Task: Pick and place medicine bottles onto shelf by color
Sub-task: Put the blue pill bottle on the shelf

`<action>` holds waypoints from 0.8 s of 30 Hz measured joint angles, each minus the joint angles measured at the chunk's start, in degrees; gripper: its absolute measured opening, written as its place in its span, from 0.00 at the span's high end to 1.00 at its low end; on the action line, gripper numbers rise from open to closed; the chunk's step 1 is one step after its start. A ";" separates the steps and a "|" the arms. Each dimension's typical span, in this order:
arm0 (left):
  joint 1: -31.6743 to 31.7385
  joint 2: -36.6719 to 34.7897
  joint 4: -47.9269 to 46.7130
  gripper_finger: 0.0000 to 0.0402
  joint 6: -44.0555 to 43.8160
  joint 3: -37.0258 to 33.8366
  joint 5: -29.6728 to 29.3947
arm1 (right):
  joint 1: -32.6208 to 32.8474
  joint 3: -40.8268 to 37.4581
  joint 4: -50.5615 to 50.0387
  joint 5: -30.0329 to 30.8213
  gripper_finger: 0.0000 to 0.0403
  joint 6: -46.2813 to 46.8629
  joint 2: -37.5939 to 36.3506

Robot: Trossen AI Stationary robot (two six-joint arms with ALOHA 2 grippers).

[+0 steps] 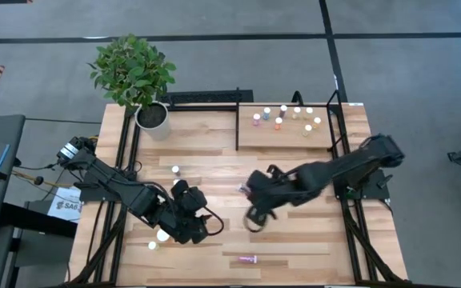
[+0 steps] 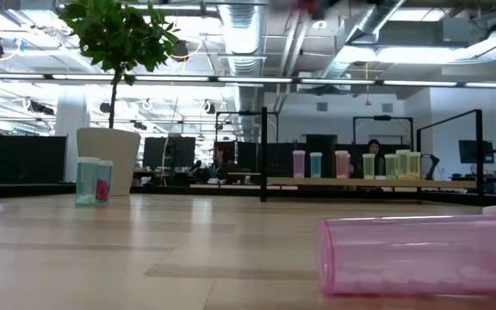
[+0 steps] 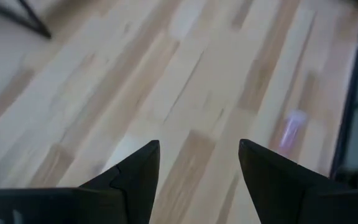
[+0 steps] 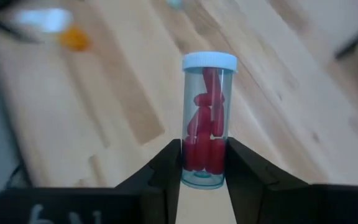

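Eight bottles (image 1: 282, 117) stand on the shelf (image 1: 248, 138); right hand (image 4: 204, 163) grips one red-filled bottle (image 4: 207, 118); left hand (image 3: 199, 171) gapes empty.

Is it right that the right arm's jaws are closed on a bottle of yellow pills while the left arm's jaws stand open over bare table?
Not quite: the pills are red, not yellow. The right wrist view shows the right gripper with its jaws closed on a clear, white-capped bottle of red capsules. The rest holds: the left gripper has open jaws over bare wood of the table.
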 joint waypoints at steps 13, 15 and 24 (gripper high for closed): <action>5.41 1.03 35.88 0.49 11.48 0.02 -0.45 | 11.33 0.00 -4.90 0.43 0.70 -17.22 -11.23; 5.42 2.65 42.22 0.49 15.06 0.02 0.23 | 12.17 -0.01 -6.88 0.54 0.70 -18.11 -11.24; 5.44 10.03 49.01 0.48 12.76 2.39 1.67 | 14.19 -0.04 -10.33 0.99 0.70 -24.44 -11.23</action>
